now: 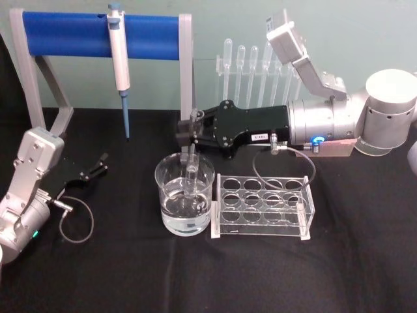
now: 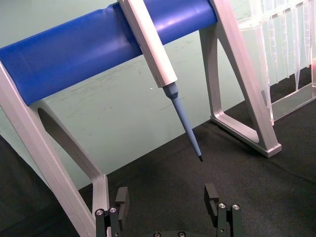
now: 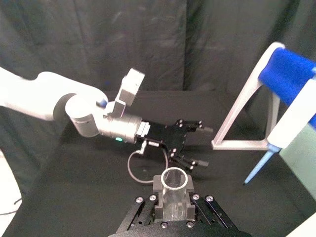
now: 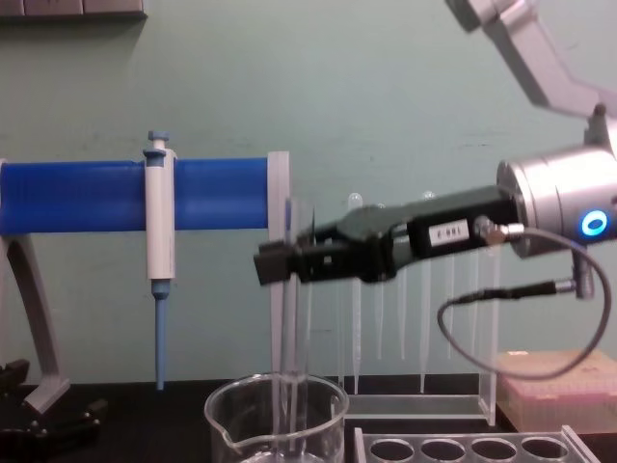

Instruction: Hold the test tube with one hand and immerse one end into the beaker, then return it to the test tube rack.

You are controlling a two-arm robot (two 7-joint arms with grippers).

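Glass test tube [image 1: 192,171] stands upright, its lower end down inside the beaker [image 1: 166,192] near the middle of the black bench [image 1: 195,280]. Its upper part is pinched between the fingers of the right gripper [image 1: 189,134], which reaches in from the bench's right edge. Just beside the beaker, towards that edge, stands the clear test tube rack [image 1: 260,205]. The left gripper [image 1: 98,164] rests by the left edge, fingers spread. Along the back edge hang a white-and-blue pipettor [image 1: 118,59] and plastic pipettes [image 1: 251,68].
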